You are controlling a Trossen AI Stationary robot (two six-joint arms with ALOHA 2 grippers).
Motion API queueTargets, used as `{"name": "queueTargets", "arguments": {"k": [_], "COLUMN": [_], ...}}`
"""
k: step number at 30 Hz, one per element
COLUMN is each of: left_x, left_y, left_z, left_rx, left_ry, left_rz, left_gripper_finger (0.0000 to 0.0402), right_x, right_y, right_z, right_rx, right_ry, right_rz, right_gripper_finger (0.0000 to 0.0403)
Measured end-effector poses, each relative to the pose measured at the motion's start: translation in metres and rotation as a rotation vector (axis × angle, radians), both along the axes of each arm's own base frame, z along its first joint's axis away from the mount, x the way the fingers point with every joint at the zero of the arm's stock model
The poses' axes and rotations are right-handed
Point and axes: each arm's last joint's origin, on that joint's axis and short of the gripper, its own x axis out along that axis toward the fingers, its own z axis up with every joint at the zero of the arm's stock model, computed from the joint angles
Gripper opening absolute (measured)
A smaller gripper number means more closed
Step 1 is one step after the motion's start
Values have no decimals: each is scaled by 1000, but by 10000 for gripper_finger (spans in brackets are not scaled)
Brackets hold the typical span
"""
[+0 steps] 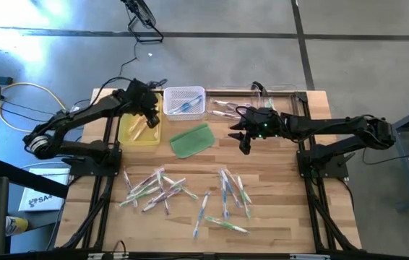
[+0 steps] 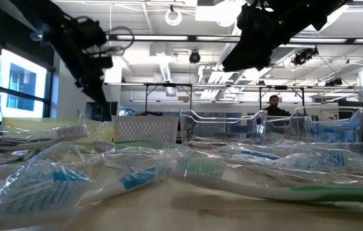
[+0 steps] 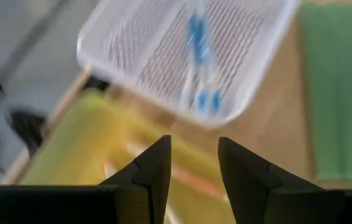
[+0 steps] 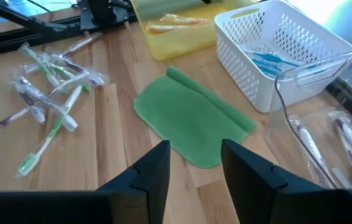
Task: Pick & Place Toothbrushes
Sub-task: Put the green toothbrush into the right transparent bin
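A: Start nearest. What lies on the bench point(image 1: 284, 217)?

B: The loose toothbrushes point(image 1: 157, 189), most in clear wrappers, in two scatters toward six o'clock: one at seven, one at five. None is held. They look like the unsorted stock, left in reach of both arms.

A: And farther in?

B: At the middle, a flat green pad point(image 1: 191, 139). The right gripper point(image 1: 242, 139) hovers just at its three o'clock side, jaws partly apart with nothing between them. I judge it is between picks, facing the piles across the pad.

A: The left one?

B: The left gripper point(image 1: 150, 115) hangs over the yellow tray point(image 1: 138, 131) at about ten o'clock. Its jaws stand a little apart and empty. That placing suggests it is working at the tray, though I can't say whether arriving or leaving.

A: What is in the containers?

B: The yellow tray holds a few orange-pink brushes point(image 4: 171, 23). The white perforated basket point(image 1: 183, 103), at twelve o'clock, holds blue-handled brushes point(image 4: 269, 61). So the sorting seems to go by colour.

A: Anything at one o'clock?

B: A clear plastic bin point(image 1: 282, 96) at the far edge, with pale wrapped brushes point(image 1: 224, 108) lying inside it.
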Motion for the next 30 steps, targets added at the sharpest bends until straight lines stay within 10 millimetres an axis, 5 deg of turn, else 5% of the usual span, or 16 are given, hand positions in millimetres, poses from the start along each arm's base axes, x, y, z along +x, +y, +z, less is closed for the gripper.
{"name": "queueTargets", "arguments": {"k": [17, 30], "left_x": [-3, 8], "left_y": [-110, -148], "left_z": [42, 46], "left_rx": [322, 376], "left_ry": [-334, -388], "left_rz": [-536, -786], "left_gripper_finger": [129, 129], "right_x": [1, 1], "right_y": [0, 2], "right_z": [2, 2], "right_rx": [16, 38], "right_ry": [-27, -31], "right_rz": [-12, -13], "right_gripper_finger": [136, 136]}}
